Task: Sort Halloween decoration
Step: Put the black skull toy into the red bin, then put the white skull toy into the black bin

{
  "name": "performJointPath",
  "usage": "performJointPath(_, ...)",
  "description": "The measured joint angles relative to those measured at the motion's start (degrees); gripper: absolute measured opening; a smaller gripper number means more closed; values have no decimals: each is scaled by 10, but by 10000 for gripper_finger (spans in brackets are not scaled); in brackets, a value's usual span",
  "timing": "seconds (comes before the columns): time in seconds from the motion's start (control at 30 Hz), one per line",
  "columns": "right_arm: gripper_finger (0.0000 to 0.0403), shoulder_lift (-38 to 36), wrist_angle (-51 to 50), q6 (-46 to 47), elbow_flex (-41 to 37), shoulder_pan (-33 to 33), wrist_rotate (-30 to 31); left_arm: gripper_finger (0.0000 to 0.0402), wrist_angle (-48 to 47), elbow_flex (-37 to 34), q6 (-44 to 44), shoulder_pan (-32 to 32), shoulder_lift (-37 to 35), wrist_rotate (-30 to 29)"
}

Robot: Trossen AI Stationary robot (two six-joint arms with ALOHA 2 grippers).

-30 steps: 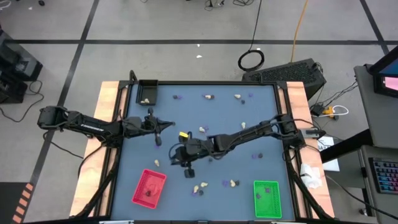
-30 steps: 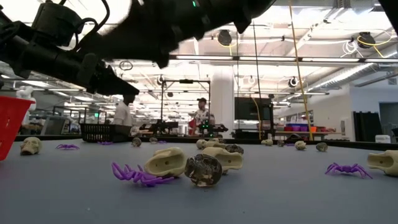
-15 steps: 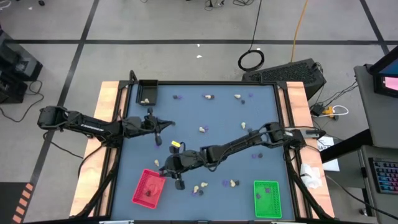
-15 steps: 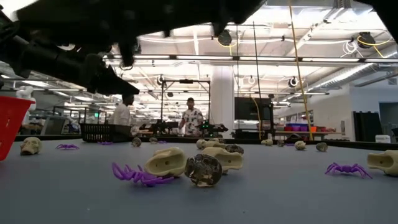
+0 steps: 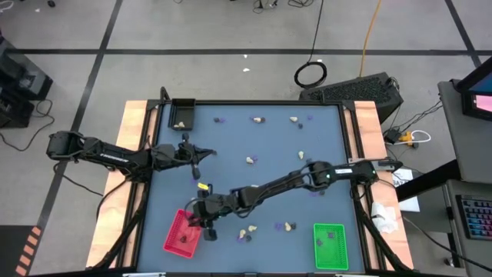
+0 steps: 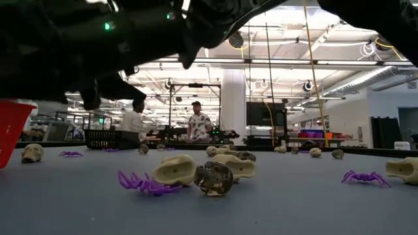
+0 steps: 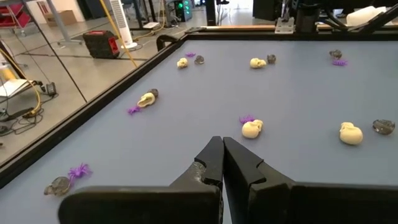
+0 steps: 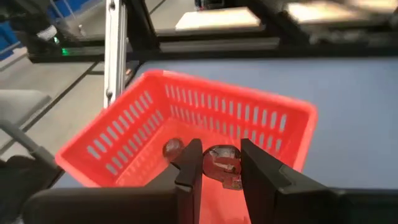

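While right tool (image 8: 216, 163) grips a dark skull (image 8: 222, 163), red tray (image 8: 149, 84) lies directly beneath; left tool (image 7: 222, 144) shut, idle far-left.

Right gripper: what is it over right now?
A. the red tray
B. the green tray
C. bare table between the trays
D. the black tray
A: the right wrist view shows the right gripper shut on a dark skull trinket, with the red tray below it; in the high view the right arm ends at that tray's edge.
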Motion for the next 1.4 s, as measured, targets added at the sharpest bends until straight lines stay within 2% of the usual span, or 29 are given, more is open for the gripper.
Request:
performJointPath(0.17, 73, 12, -5, 12, 6, -1, 0, 6, 0, 0, 0, 0, 0, 0)
performJointPath(0.53, 142, 11, -8, 15, 6, -3, 1, 6, -4, 0, 0, 0, 0, 4)
performJointPath(0.73, 148, 7, -8, 0, 6, -3, 0, 6, -5, 0, 15, 0, 0, 25)
performJointPath(0.93, 117, -29, -58, -75, 6, -3, 21, 6, -17, 0, 17, -1, 0, 66)
performJointPath(1.07, 67, -58, -99, -125, 6, -2, 33, 6, -39, 2, 18, -5, 0, 67)
performJointPath(1.2, 9, -72, -100, -189, -1, 3, 32, 6, -58, 11, 30, -17, 0, 85)
performJointPath(1.4, 1, -93, -29, -215, -69, 6, 32, 6, -67, 19, 31, -33, 0, 85)
